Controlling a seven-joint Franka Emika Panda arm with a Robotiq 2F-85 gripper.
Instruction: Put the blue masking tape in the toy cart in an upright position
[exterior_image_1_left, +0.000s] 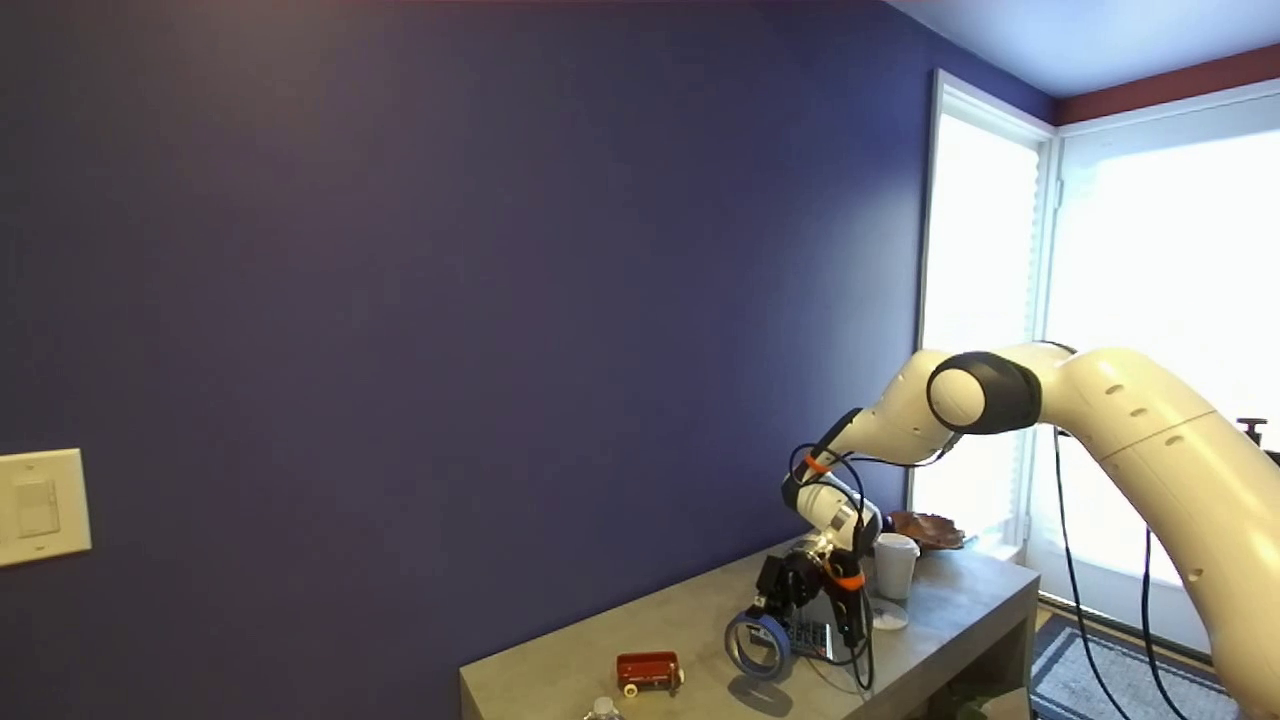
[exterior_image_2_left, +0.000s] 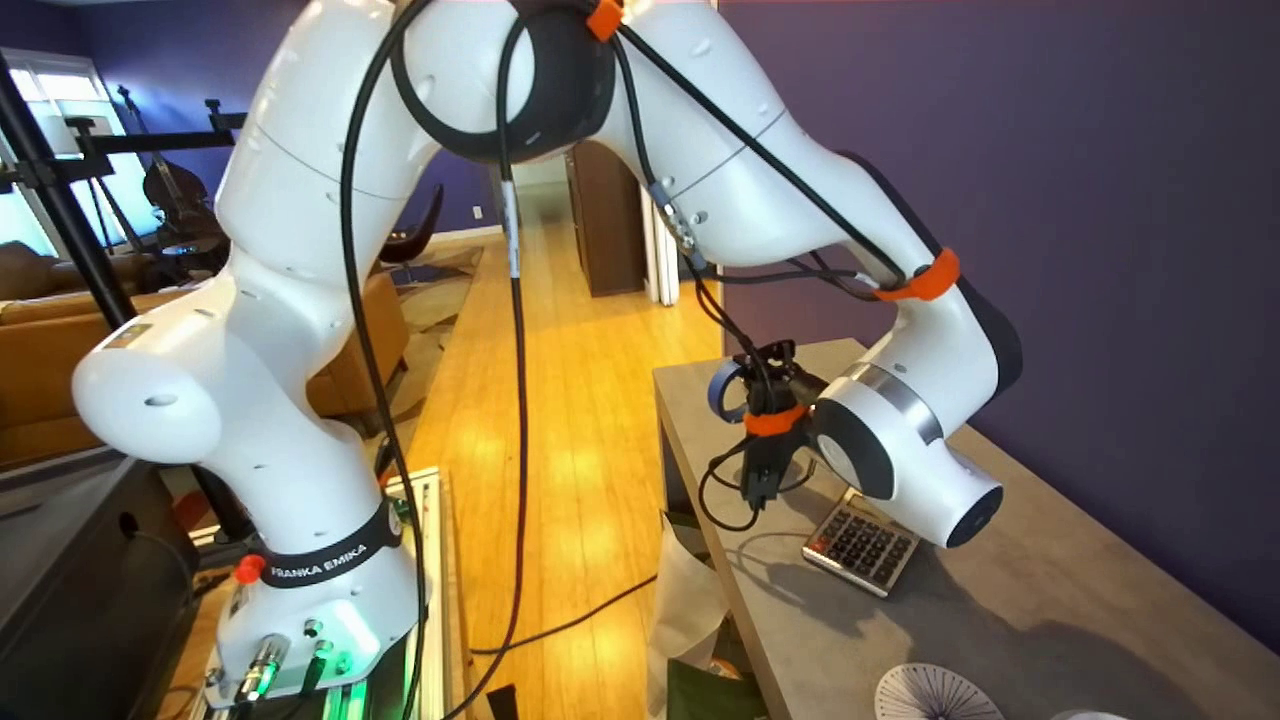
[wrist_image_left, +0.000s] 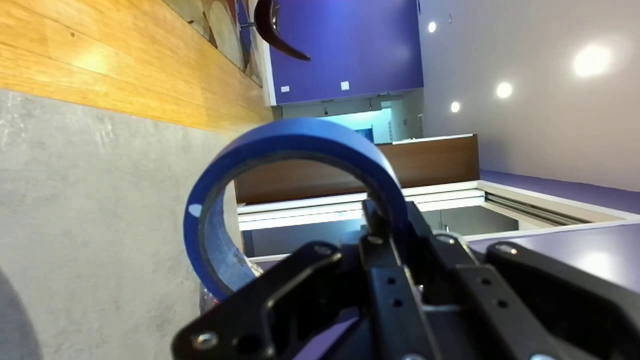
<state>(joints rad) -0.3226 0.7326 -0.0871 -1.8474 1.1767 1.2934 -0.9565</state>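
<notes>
You had the black two-fingered pincer (wrist_image_left: 397, 225) closed firmly on the wall of the dark blue, ring-shaped roll of masking tape (wrist_image_left: 300, 132), with one fingertip inside the hole and the other against the outer side. The roll hung roughly on edge, its round opening facing sideways, above the light grey surface (exterior_image_1_left: 560, 660), and its shadow (exterior_image_1_left: 762, 698) lay beneath it. It was near the small red toy cart (exterior_image_1_left: 648, 667) with whitish wheels but apart from it, to the cart's right in an exterior view. The cart stood level on its wheels on the surface. Near the cart, toward the camera in that view, you could see the top of a clear bottle (exterior_image_1_left: 603, 708) with a pale cap, the rest cut off from sight. Farther from the cart than the roll lay the flat silver-grey rectangular calculator (exterior_image_2_left: 865, 540) with dark keys. Farther again from the cart were the round white disc (exterior_image_2_left: 935, 695) with dark radiating lines and the white lidded cup (exterior_image_1_left: 895, 568). Farthest from the cart, past the cup, was the brown, wavy-edged bowl (exterior_image_1_left: 927, 528). Your white jointed arm (exterior_image_1_left: 1130, 395) stood bent on the side away from the cart.
</notes>
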